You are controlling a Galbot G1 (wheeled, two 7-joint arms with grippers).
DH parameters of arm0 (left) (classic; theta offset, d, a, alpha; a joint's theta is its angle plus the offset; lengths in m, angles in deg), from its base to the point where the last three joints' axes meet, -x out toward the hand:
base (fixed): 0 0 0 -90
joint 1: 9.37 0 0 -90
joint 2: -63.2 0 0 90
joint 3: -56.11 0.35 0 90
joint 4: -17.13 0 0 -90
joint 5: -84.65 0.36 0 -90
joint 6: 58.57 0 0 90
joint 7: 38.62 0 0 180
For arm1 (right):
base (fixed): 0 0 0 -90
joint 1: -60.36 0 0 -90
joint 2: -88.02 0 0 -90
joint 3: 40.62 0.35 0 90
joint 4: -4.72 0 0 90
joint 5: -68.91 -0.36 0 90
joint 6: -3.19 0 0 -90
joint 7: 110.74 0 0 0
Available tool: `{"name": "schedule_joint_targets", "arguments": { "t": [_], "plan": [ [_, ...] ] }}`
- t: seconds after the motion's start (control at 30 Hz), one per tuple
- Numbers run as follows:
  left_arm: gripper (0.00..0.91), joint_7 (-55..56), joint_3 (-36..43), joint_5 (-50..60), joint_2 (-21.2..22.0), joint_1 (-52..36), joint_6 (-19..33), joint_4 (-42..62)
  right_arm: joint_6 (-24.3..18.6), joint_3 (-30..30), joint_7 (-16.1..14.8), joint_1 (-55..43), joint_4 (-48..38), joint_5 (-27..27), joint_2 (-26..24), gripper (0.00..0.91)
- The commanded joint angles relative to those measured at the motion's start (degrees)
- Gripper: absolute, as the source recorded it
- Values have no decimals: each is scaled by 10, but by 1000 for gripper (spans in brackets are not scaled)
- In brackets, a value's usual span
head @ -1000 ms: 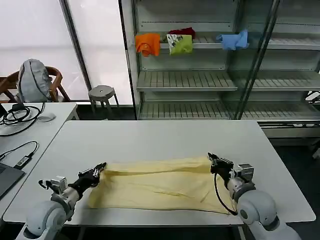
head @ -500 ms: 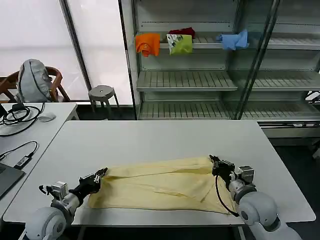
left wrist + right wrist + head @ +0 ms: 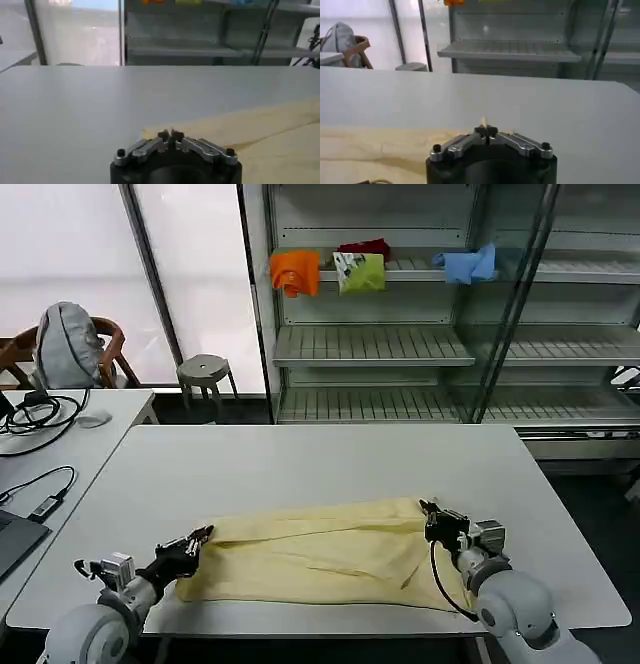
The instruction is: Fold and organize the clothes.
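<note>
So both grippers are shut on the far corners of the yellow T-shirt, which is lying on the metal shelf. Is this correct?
One detail is wrong: the T-shirt is lying on the grey table, not on the shelf, as the head view shows. The rest holds: the left gripper and the right gripper are each shut on a far corner of it.

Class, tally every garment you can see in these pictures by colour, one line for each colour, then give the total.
Pale yellow T-shirt on the table: 1
Orange garment on the shelf: 1
Lime-green garment: 1
Dark red garment: 1
Light blue garment: 1
Total: 5
</note>
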Motion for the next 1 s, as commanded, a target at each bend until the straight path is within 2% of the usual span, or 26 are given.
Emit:
{"name": "schedule_joint_targets", "arguments": {
  "t": [0.03,0.13,0.37,0.57,1.0],
  "plan": [
    [907,-1,-15,4,-2,11,4,-19,10,14,0,12,14,12,-4,907],
    [907,17,-20,-17,0,17,19,-43,10,28,-7,21,32,26,-4,907],
    [907,233,34,-41,6,43,34,-99,6,54,-19,47,66,50,1,907],
    [907,320,88,-39,19,38,36,-99,5,57,-21,59,81,62,5,907],
    [907,360,138,-31,30,-2,23,-55,2,70,-20,70,92,71,4,907]
  ]
}}
